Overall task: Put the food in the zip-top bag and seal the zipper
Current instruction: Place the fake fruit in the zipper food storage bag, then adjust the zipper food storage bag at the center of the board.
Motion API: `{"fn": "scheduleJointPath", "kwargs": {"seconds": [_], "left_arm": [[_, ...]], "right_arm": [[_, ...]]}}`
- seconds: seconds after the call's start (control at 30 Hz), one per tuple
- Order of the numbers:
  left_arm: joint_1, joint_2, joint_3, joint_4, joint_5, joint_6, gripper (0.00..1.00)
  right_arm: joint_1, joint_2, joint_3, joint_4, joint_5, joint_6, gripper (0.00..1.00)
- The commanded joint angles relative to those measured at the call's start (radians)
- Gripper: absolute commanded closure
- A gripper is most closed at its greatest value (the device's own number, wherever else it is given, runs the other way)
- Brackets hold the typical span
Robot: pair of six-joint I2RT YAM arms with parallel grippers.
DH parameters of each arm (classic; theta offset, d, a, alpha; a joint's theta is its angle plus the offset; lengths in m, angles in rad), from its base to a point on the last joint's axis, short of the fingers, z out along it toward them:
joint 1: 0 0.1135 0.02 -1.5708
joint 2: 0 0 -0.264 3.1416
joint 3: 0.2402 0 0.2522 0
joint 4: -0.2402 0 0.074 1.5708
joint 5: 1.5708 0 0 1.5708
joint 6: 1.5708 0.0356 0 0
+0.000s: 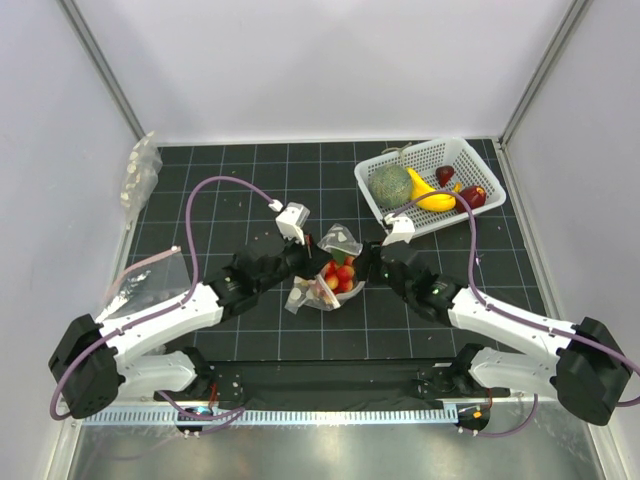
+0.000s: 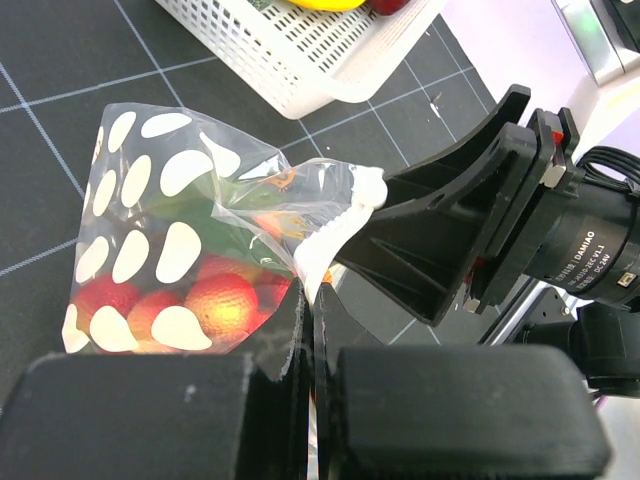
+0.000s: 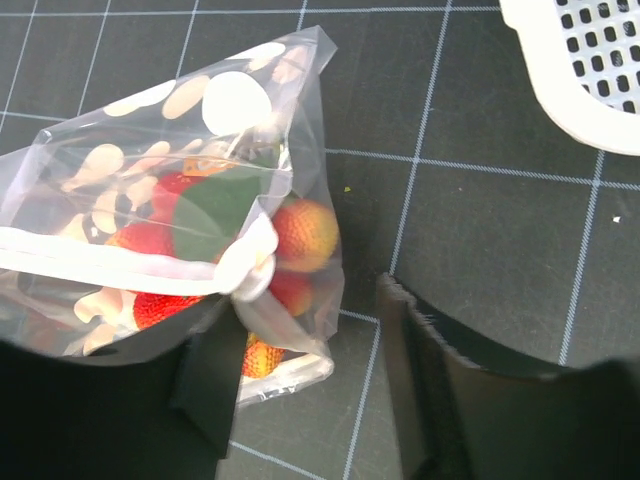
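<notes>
The food (image 2: pixel 215 300) (red fruits with a green leaf among them) sits inside the zip-top bag (image 2: pixel 140 200). The bag lies at the middle of the worktop (image 1: pixel 250 330), between the two arms and on the near side of the white basket (image 3: pixel 590 125). The left fingers (image 2: pixel 200 410) are pressed together on the bag's film at its mouth edge. The right fingers (image 3: pixel 470 400) stand apart at the bag's right corner: one touches the plastic and the other is clear of it, so nothing is gripped on that side. The zipper (image 3: pixel 110 262) looks unsealed; it runs as a white strip across the mouth and bunches into a knot near its right end.

That bunching is the main hazard. If the right fingers came together where they stand, they would likely catch the fruit-swollen corner rather than the strip — bruising fruit or squeezing it toward the mouth. A crumpled strip may also fail to mate, leaving a gap. The thin film could also slide out of the left pinch if the right arm tugs sideways.
</notes>
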Motion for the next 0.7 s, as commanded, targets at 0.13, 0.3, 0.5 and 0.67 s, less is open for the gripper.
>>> {"fn": "scheduleJointPath", "kwargs": {"seconds": [0.13,0.3,0.5,0.67], "left_arm": [[0.007,-0.044,0.011,0.032,0.001,0.011,1.0],[0.007,-0.063,0.011,0.003,-0.088,0.011,1.0],[0.007,-0.1,0.0,-0.031,-0.214,-0.013,1.0],[0.007,-0.115,-0.006,-0.025,-0.209,-0.012,1.0]], "right_arm": [[0.003,0.008,0.047,0.0,0.012,-0.014,0.48],[0.003,0.045,0.069,-0.041,0.035,0.007,0.48],[0.005,0.103,0.077,-0.029,0.019,0.02,0.46],[0.005,0.163,0.109,-0.057,0.048,0.021,0.47]]}}
